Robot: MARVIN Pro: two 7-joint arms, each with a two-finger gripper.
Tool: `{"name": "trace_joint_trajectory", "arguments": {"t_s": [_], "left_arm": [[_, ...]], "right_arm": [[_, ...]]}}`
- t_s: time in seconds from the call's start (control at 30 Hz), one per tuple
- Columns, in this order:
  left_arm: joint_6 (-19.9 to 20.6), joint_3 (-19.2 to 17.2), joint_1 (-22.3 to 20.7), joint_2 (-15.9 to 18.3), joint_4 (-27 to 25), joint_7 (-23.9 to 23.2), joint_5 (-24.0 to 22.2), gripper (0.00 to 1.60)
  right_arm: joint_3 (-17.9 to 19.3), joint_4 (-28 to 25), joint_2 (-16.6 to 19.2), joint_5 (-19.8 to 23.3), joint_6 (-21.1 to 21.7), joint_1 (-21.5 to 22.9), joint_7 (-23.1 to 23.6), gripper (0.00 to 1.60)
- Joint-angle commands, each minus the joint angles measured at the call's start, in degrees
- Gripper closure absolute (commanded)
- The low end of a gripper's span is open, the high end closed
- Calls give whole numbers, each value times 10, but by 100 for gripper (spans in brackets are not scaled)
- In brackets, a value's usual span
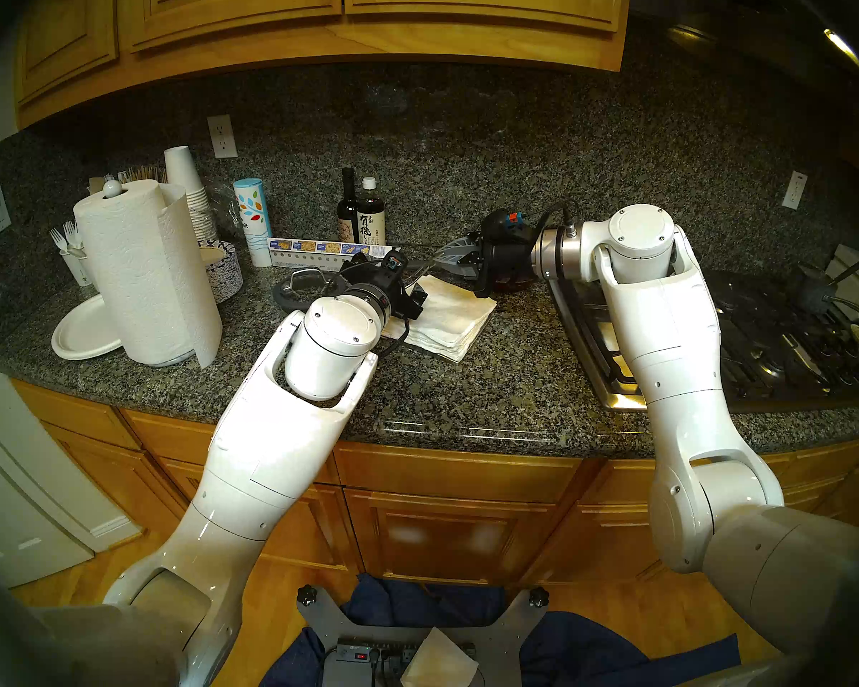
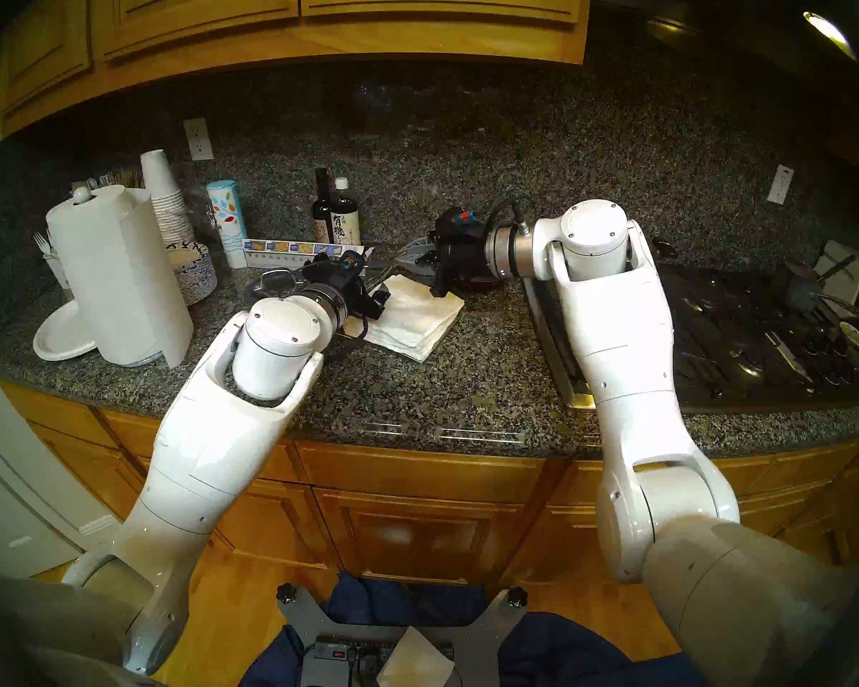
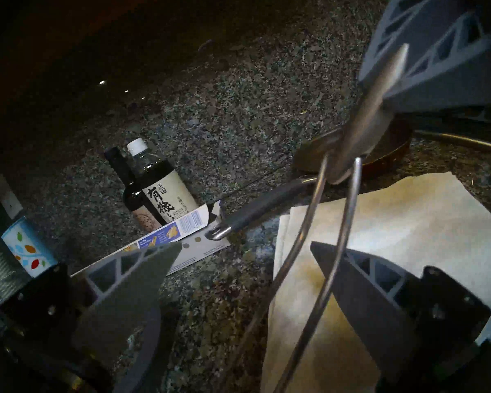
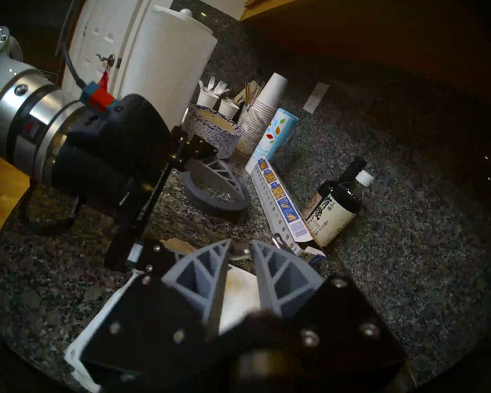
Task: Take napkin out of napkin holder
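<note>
A stack of white napkins (image 1: 450, 324) (image 3: 408, 222) lies on the granite counter; the top napkin is flat. The napkin holder's base is hidden under the stack. Its thin wire arm (image 3: 321, 236) is tilted up off the napkins, and my right gripper (image 1: 445, 259) (image 4: 240, 250) is shut on the arm's metal leaf tip (image 3: 363, 123). My left gripper (image 1: 414, 297) (image 3: 245, 245) is open at the stack's left edge. One of its fingers (image 3: 360, 287) hovers over the top napkin and the other (image 3: 136, 279) is over a glass lid with a dark rim.
A small brown pan (image 3: 386, 157) with a dark handle (image 3: 261, 211) sits just behind the napkins. A long box (image 1: 318, 254), two bottles (image 1: 363, 215), a blue canister (image 1: 253, 220), a paper towel roll (image 1: 145, 274), cups and plates stand left. The stove (image 1: 764, 354) is right.
</note>
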Motion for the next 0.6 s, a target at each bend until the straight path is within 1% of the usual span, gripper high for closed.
{"name": "trace_joint_trajectory", "arguments": {"t_s": [0.0, 0.13, 0.23, 0.33, 0.57], "left_arm": [[-19, -5, -34, -23, -9, 31, 12, 0], [-24, -8, -33, -29, -10, 43, 14, 0], [-28, -10, -30, -30, -12, 46, 12, 0], [-29, -12, -26, -29, -17, 49, 12, 0], [-28, -23, -11, -18, -39, 53, 11, 0]], "right_arm": [[12, -24, 2, 7, 3, 21, 1, 99], [15, -28, 5, 7, 4, 15, 3, 99], [18, -32, 8, 7, 6, 10, 4, 94], [19, -39, 13, 6, 11, 6, 7, 91], [24, -65, 30, 6, 33, -24, 23, 89]]}}
